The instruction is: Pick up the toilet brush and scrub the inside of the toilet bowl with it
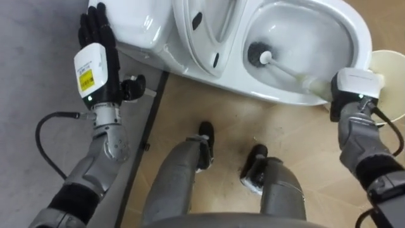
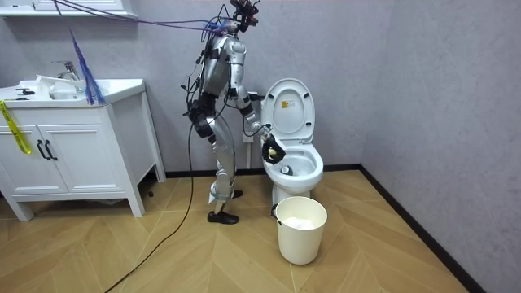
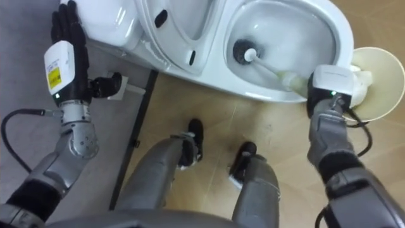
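The white toilet (image 1: 359,35) stands before me with its seat and lid (image 1: 212,25) raised. A toilet brush with a dark head (image 1: 257,54) and a pale handle (image 1: 292,74) reaches into the bowl, its head low against the inner wall. My right hand (image 1: 347,104) is at the bowl's near right rim, shut on the handle's end. My left hand (image 1: 95,60) is up at the left, its fingers straight against the white tank (image 1: 136,25). In the room view I stand bent slightly forward at the toilet (image 2: 295,155).
A cream bucket (image 1: 391,69) stands on the wooden floor just right of the bowl, close to my right hand. A grey wall lies to my left. A white vanity cabinet with a sink (image 2: 73,138) stands at the room view's left.
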{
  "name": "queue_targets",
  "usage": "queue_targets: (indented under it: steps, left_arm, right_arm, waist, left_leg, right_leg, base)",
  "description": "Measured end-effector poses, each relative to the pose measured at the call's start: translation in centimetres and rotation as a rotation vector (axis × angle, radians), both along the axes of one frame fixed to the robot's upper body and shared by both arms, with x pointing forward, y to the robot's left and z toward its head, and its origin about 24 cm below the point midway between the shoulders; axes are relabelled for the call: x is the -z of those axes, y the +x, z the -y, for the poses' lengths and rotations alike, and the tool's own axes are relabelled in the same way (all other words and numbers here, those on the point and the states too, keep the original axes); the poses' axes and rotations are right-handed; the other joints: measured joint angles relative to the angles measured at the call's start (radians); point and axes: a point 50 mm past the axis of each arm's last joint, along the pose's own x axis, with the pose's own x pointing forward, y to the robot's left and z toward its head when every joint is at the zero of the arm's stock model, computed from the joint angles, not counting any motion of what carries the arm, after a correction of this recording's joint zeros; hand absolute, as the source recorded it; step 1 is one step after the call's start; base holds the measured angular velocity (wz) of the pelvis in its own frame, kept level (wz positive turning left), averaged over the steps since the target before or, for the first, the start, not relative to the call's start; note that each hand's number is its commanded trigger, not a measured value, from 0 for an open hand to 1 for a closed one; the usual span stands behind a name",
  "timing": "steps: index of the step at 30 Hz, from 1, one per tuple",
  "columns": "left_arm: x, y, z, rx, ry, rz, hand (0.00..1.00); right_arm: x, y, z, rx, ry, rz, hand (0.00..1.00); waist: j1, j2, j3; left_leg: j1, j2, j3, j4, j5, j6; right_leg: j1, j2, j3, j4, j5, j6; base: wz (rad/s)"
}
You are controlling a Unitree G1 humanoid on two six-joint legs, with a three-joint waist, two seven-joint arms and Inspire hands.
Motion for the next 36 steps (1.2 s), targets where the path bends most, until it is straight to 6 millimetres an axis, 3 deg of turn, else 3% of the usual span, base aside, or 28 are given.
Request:
queue_targets:
  steps: [3,10,16,21,25,29,31,33,35,36]
  left_arm:
    - [0.6,-0.7,-0.1,-0.015,0.000,-0.024,0.00]
    - [0.9,-1.0,0.4,-0.071,-0.020,-0.019,0.00]
    - [1.4,-1.4,0.5,-0.090,-0.016,-0.054,0.00]
    - [2.3,-2.0,0.2,-0.096,-0.045,-0.111,0.00]
    - [3.3,-2.7,-0.5,-0.103,-0.038,-0.161,0.00]
    - [3.9,-3.1,-1.2,-0.115,-0.037,-0.201,0.00]
    - [4.2,-3.6,-1.7,-0.112,-0.032,-0.235,0.00]
    - [4.9,-4.8,-2.4,-0.127,-0.036,-0.292,0.00]
    - [5.6,-6.2,-3.1,-0.151,-0.040,-0.347,0.00]
    - [5.8,-6.5,-3.3,-0.160,-0.040,-0.359,0.00]
  right_arm:
    - [0.6,-0.7,-1.2,0.015,0.026,-0.011,1.00]
    - [0.8,-0.7,-1.9,0.042,0.053,-0.011,1.00]
    - [1.1,-1.2,-1.9,0.058,0.068,-0.016,1.00]
    - [1.7,-1.9,-1.8,0.068,0.082,-0.038,1.00]
    - [2.6,-3.2,-2.0,0.082,0.119,-0.078,1.00]
    - [3.4,-4.1,-2.2,0.112,0.187,-0.120,1.00]
    - [3.6,-4.8,-2.1,0.118,0.208,-0.132,1.00]
    - [4.1,-5.7,-2.3,0.124,0.233,-0.159,1.00]
    - [4.5,-6.9,-2.4,0.128,0.260,-0.195,1.00]
    - [4.6,-7.1,-2.5,0.128,0.268,-0.200,1.00]
  waist:
    - [-0.002,0.012,-0.0063]
    - [-0.007,0.021,-0.0058]
    - [-0.020,0.023,-0.0046]
    - [-0.038,0.013,0.0005]
    - [-0.037,-0.008,0.0052]
    - [-0.044,-0.021,0.0043]
    - [-0.046,-0.023,0.0024]
    - [-0.049,-0.027,-0.0048]
    - [-0.047,-0.050,-0.0195]
    - [-0.048,-0.053,-0.0218]
  left_leg:
    - [0.016,0.001,0.000,-0.008,0.001,-0.002]
    - [0.025,0.015,0.011,-0.020,0.003,-0.007]
    - [0.059,0.010,0.021,-0.036,0.003,-0.008]
    - [0.130,-0.004,0.026,-0.068,0.004,-0.009]
    - [0.201,-0.011,0.034,-0.088,0.004,-0.009]
    - [0.240,-0.016,0.032,-0.088,0.004,-0.009]
    - [0.263,-0.016,0.031,-0.089,0.003,-0.009]
    - [0.299,-0.012,0.029,-0.091,-0.008,-0.021]
    - [0.343,-0.012,0.029,-0.102,-0.011,-0.024]
    - [0.354,-0.012,0.029,-0.107,-0.012,-0.026]
  right_leg:
    - [0.017,0.009,-0.001,-0.022,0.006,-0.002]
    - [0.025,0.016,-0.003,-0.034,0.009,-0.007]
    - [0.050,0.010,0.000,-0.033,0.004,-0.006]
    - [0.111,-0.001,0.002,-0.054,-0.004,0.002]
    - [0.173,-0.005,0.008,-0.068,-0.010,0.009]
    - [0.217,-0.007,0.006,-0.077,-0.014,0.011]
    - [0.250,-0.002,0.002,-0.096,-0.014,0.012]
    - [0.298,0.011,-0.001,-0.124,-0.011,0.014]
    - [0.346,0.014,0.001,-0.146,-0.011,0.013]
    - [0.358,0.016,0.000,-0.152,-0.011,0.013]
  base:
    - [-0.07]
    - [-0.01]
    - [0.00]
    - [0.02]
    - [-0.03]
    - [-0.02]
    - [0.00]
    - [-0.02]
    - [0.00]
    - [0.00]
